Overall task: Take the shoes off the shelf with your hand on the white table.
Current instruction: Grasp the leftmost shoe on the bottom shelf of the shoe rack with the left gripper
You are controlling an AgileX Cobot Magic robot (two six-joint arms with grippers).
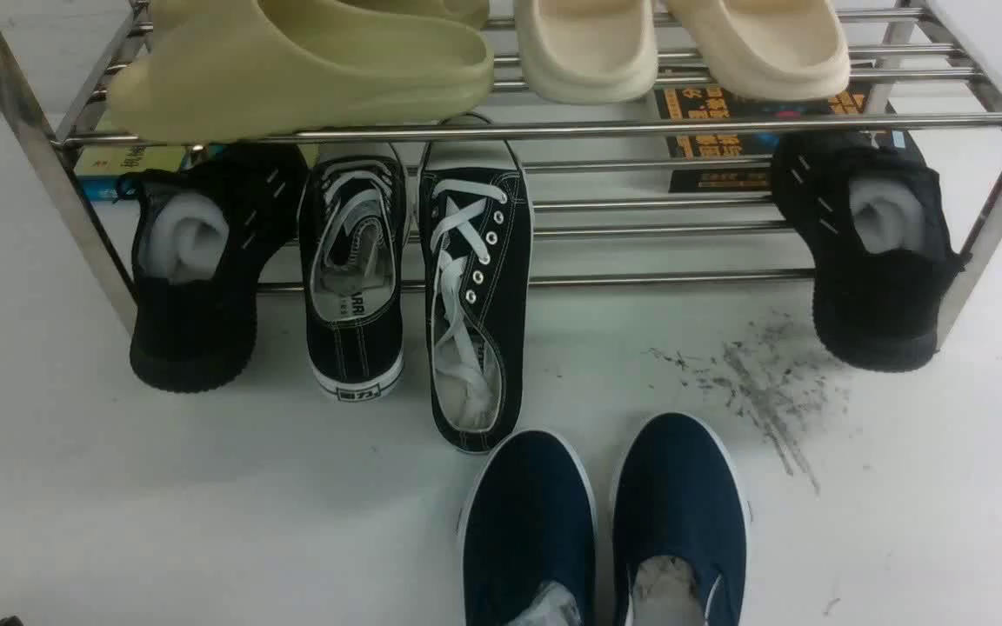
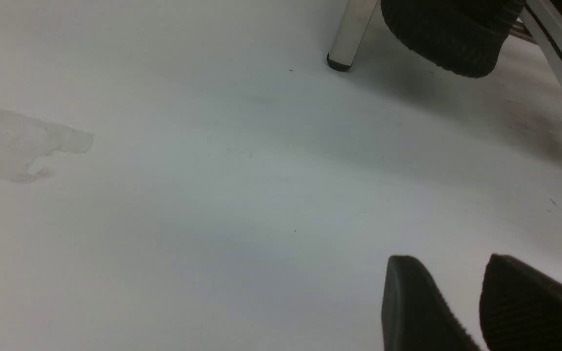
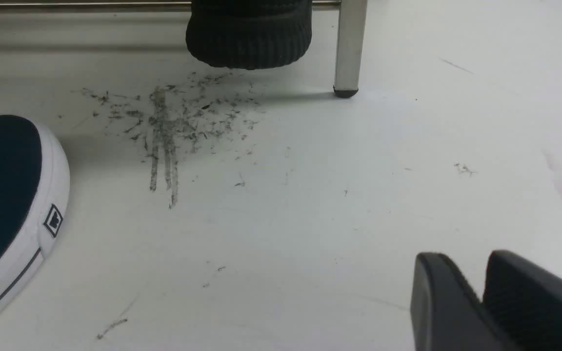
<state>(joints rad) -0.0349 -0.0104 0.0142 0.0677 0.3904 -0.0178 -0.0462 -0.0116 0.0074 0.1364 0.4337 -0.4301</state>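
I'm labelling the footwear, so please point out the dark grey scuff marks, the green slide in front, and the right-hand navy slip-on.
Scuff marks (image 1: pixel 758 378): front view, dense upper part.
Green slide (image 1: pixel 292 96): front view, side of its upper.
Navy slip-on (image 1: pixel 679 496): front view, top of its upper.

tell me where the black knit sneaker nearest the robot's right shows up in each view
Front view: the right-hand black knit sneaker sits at the right end of the rack, its heel overhanging the front bar.
Left wrist view: not in it.
Right wrist view: its heel pokes in at the top edge of the picture, left of the metal leg.
Shared landmark: dark scuff marks by that heel, in the front and right wrist views only.
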